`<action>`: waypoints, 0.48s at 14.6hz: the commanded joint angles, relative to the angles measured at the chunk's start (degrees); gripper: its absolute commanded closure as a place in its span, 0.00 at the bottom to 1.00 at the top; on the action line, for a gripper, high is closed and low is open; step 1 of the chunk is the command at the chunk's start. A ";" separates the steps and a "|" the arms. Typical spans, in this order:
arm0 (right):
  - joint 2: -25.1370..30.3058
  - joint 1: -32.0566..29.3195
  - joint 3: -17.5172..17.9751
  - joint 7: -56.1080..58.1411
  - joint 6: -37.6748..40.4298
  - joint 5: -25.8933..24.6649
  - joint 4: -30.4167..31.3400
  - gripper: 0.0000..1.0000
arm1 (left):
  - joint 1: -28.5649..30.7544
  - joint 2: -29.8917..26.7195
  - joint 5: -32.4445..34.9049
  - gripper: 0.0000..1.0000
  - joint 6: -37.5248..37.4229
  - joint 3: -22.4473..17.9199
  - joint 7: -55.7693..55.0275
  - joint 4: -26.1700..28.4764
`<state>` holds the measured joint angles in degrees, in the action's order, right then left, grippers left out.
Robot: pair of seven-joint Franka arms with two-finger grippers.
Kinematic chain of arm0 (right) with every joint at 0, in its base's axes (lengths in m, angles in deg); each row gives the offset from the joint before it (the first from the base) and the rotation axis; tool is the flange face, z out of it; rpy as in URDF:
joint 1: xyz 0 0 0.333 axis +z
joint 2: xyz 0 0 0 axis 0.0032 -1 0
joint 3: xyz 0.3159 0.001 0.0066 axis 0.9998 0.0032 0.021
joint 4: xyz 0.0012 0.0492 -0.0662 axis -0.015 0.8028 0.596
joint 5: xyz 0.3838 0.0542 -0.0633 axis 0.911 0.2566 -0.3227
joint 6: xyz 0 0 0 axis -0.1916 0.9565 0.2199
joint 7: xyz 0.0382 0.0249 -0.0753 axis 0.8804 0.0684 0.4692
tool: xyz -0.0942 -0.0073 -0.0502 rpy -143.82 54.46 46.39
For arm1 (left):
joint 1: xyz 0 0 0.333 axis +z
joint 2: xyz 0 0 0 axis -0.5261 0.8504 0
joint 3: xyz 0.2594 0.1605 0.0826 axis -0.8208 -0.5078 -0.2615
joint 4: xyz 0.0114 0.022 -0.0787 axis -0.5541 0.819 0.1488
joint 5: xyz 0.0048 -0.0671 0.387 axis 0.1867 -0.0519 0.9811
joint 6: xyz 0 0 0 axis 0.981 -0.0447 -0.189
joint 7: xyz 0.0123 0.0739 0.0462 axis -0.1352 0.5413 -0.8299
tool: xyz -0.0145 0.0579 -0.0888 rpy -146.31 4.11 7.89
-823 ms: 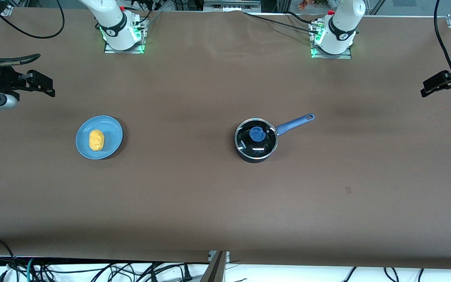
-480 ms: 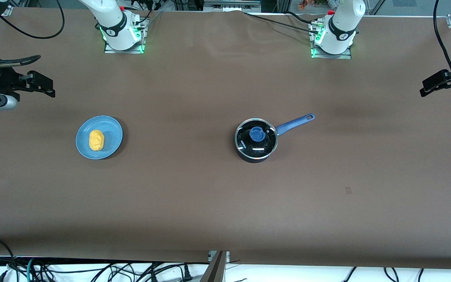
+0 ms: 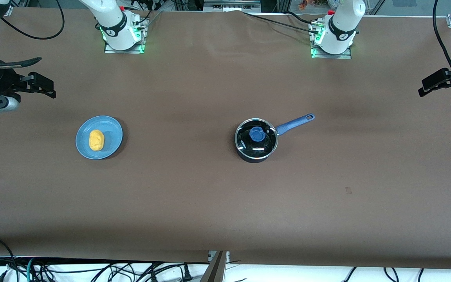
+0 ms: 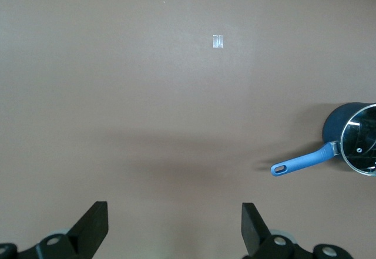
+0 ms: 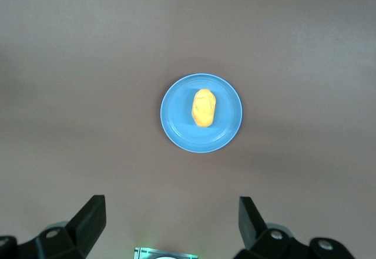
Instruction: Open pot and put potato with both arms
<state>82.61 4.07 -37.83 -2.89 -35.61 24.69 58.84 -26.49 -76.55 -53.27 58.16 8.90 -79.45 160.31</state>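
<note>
The black pot (image 3: 256,150) stands mid-table with a glass lid (image 3: 245,143) on it. The lid has a blue knob (image 3: 257,134), and the pot's blue handle (image 3: 296,122) points toward the left arm's end. The potato (image 3: 96,140) lies on a blue plate (image 3: 112,129) toward the right arm's end. My right gripper (image 3: 47,87) is open and empty, high over the table's edge at its end. In its wrist view (image 5: 170,224) the potato (image 5: 204,107) and the plate (image 5: 176,124) show below. My left gripper (image 3: 425,88) is open and empty, high over its end. Its wrist view (image 4: 174,226) shows the pot (image 4: 336,124).
Both arm bases (image 3: 123,37) (image 3: 332,43) stand with green lights along the table edge farthest from the front camera. A small tape mark (image 3: 348,190) lies on the brown table nearer the camera than the pot. Cables hang along the table's edges.
Both grippers have shifted only very slightly at their ends of the table. The pot, lid, plate and potato have not moved.
</note>
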 commanded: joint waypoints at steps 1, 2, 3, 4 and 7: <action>-0.41 -0.47 0.10 0.25 0.35 0.81 -1.32 0.00 | 0.19 -0.48 -0.84 0.00 -0.02 0.14 0.90 -0.22; -0.41 -0.47 0.10 0.25 0.35 0.81 -1.32 0.00 | 0.19 -0.48 -0.84 0.00 -0.10 0.14 0.99 -0.22; -0.41 -0.47 0.10 0.25 0.35 0.81 -1.32 0.00 | 0.19 -0.40 -0.93 0.00 -0.11 0.14 0.91 -0.31; -0.41 -0.47 0.10 0.25 0.35 0.81 -1.32 0.00 | 0.19 -0.39 -0.84 0.00 -0.11 0.06 0.56 -0.40; -0.49 -0.47 0.10 0.25 0.26 0.81 -1.32 0.00 | 0.10 -0.22 -0.93 0.00 0.07 0.14 0.11 -0.49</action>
<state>82.61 4.06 -37.84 -2.89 -35.61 24.69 58.80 -26.49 -76.55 -53.27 58.16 8.90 -79.43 160.30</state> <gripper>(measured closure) 0.000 0.000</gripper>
